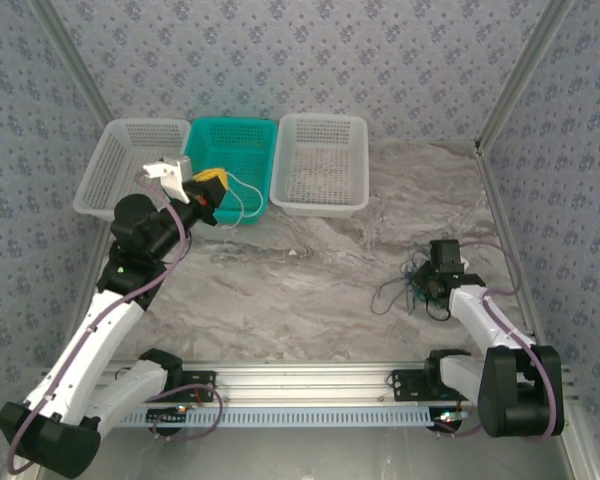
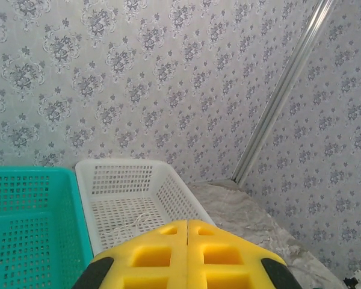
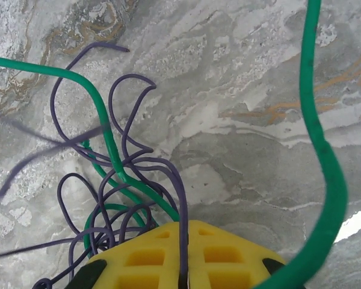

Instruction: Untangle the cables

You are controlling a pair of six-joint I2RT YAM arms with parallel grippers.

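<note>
purple strand pinched at the edge of the knot

purple and green cables (image 1: 408,285) lie in one loose tangle on the marble-patterned table (image 1: 300,295). they are well apart from the teal basket (image 1: 232,124), off to its right and nearer the arm bases.

right gripper (image 3: 183,227): yellow pads clenched on a single purple strand (image 3: 179,192). the strand runs straight into the seam between them. the remaining loops crowd against the pad tips on one flank. a green strand (image 3: 328,174) arcs past the other flank, outside the jaws.

left gripper (image 1: 208,190): poised over the teal basket's near left corner, pads pressed together. it appears to grasp a pale wire (image 1: 248,205) that loops down over the basket.

hazards, as judged:
- the held purple strand passes through several loops and beside the green cable. with nothing pinning the remainder, a pull would probably drag the whole knot or cinch it tighter.
- the wire is very thin and sits in the pad seam, so tension could slide it free.
- the pale wire, if lowered, might catch in the teal basket's mesh.
</note>
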